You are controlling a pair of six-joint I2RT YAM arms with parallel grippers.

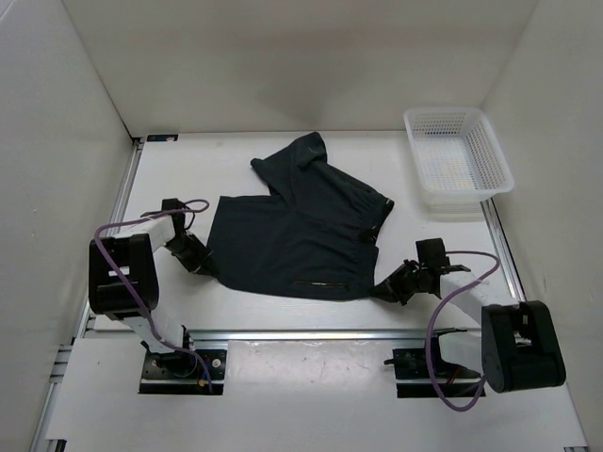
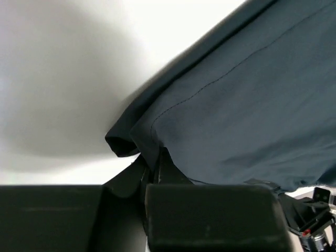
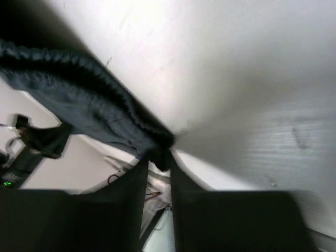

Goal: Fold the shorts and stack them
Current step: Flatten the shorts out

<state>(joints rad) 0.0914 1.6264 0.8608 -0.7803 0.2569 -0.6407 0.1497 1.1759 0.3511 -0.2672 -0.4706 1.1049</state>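
The dark navy shorts [image 1: 301,226] lie spread on the white table, one leg folded up toward the back. My left gripper [image 1: 209,266] is shut on the shorts' near left corner; in the left wrist view the hem [image 2: 131,137] is pinched between the fingers [image 2: 173,173]. My right gripper [image 1: 384,290] is shut on the near right corner; in the right wrist view the gathered waistband [image 3: 84,94] runs into the fingertips [image 3: 160,157] and the corner is lifted off the table.
A white plastic basket [image 1: 458,160] stands at the back right. White walls close the table at the left, back and right. An aluminium rail [image 1: 301,332] runs along the near edge between the arm bases.
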